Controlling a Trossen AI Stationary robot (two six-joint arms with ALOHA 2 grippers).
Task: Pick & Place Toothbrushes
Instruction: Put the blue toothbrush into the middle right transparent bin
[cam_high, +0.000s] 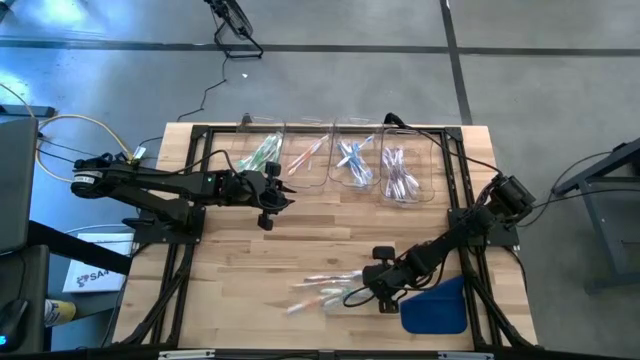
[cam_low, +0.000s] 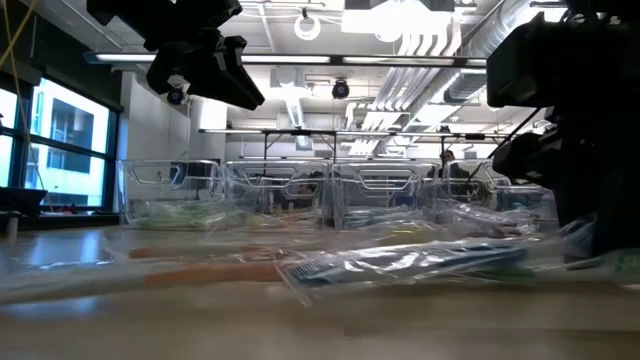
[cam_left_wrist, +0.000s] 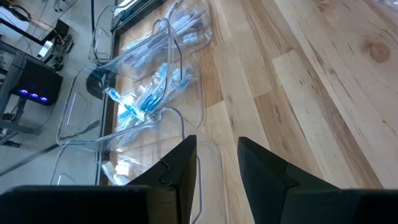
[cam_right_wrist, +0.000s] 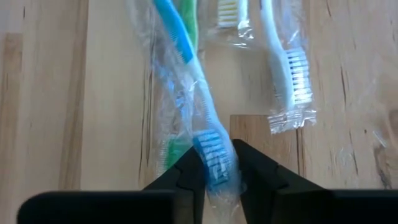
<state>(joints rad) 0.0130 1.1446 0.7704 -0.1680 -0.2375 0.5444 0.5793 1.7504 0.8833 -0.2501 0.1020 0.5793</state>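
Toothbrushes (cam_high: 325, 290) lie wrapped at the surface's (cam_high: 330, 225) six o'clock. Right fingers (cam_right_wrist: 214, 168) straddle a blue toothbrush (cam_right_wrist: 208, 140). Left fingers (cam_left_wrist: 217, 165) stand apart near the bins (cam_high: 340, 155) at twelve o'clock.

Bare wood mid-table (cam_high: 330, 225), clear bins (cam_high: 340, 155) behind, toothbrushes (cam_high: 325, 290) in front

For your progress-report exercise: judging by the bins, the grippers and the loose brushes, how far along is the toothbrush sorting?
Done: the four clear bins already hold wrapped toothbrushes grouped by colour.

In hand: the right gripper is closing around a blue toothbrush near the table's front; the left gripper hangs empty by the bins.

Left: a small pile of loose toothbrushes on the table.
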